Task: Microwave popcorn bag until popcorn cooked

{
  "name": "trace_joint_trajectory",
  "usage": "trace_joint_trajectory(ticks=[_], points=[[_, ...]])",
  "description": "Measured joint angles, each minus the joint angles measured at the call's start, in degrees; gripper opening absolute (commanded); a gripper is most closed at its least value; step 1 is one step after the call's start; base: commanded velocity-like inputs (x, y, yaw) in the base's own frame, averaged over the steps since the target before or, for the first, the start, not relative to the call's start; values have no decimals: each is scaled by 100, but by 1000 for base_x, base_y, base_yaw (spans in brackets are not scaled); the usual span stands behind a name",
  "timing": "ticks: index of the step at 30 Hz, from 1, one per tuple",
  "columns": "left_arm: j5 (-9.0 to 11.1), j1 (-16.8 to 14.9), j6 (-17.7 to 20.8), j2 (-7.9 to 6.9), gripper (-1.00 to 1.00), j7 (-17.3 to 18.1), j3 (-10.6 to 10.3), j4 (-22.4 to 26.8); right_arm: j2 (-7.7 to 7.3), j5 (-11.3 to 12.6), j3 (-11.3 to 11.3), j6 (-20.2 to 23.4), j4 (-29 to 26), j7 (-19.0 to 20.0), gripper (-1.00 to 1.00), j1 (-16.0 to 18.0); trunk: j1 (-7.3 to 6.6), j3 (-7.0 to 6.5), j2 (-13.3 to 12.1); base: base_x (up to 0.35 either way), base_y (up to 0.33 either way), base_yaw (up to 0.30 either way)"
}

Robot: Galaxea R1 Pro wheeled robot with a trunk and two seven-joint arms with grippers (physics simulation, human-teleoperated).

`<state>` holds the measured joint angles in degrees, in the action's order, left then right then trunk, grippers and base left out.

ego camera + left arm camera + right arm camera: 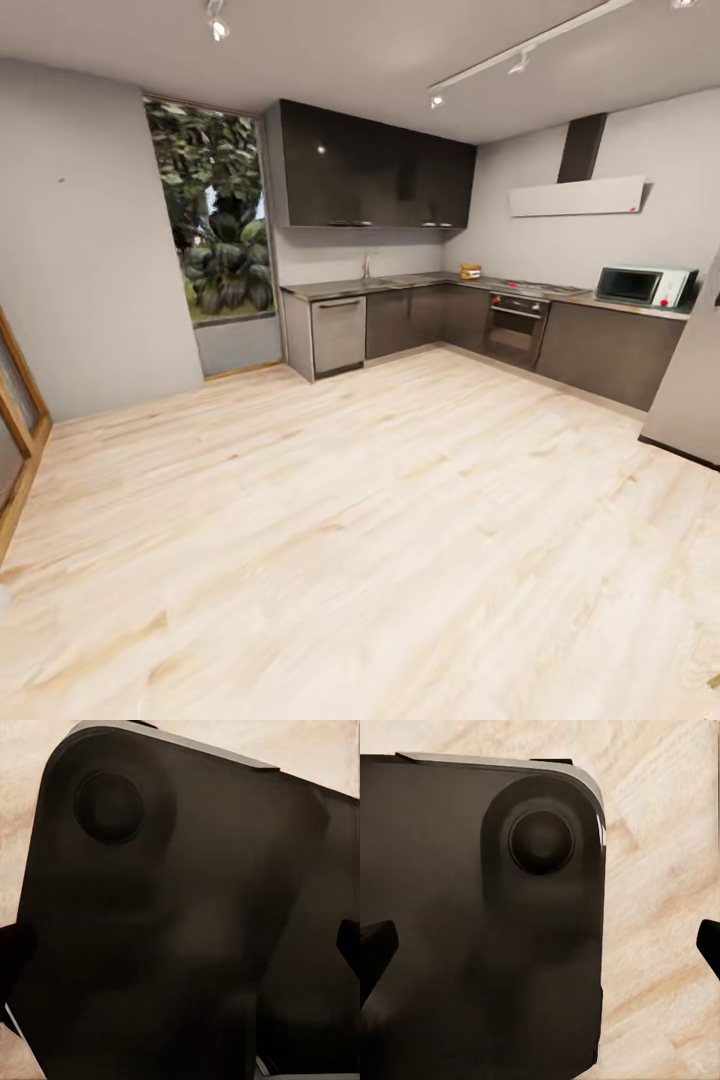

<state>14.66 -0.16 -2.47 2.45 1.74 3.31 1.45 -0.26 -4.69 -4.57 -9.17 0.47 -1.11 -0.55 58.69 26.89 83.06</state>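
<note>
Far off, boxy mint microwave (645,286) on glossy grey countertop (420,282); both arms' fingers (376,949) spread apart.

You have one microwave (645,286) on the tabletop (420,283), and one small tan object (469,271) farther along it, too small to identify. There is one built-in oven (517,330) with two red knobs, one hob (540,289) above it, and one steel dishwasher front (338,335). One range hood (578,196) hangs on the wall. You can count one tall window (212,212), one faucet (366,266), and two ceiling light tracks (520,45). Each wrist view gives you one dark base panel (180,930) with one round cap (540,841), and two dark claw fingertips (375,945) at the frame edges.
</note>
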Motion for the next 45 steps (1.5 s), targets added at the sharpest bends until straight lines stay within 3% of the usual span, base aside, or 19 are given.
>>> trace_joint_trajectory(ticks=[18,45], points=[[-4,0,-18,1,100,1,-2,0,0,0,-6,0,0,0,100,0,0,0,0,329,0,-285],[-16,0,-1,9,100,-13,-11,-8,7,6,-5,-22,12,-8,100,0,0,0,0,329,0,-21]])
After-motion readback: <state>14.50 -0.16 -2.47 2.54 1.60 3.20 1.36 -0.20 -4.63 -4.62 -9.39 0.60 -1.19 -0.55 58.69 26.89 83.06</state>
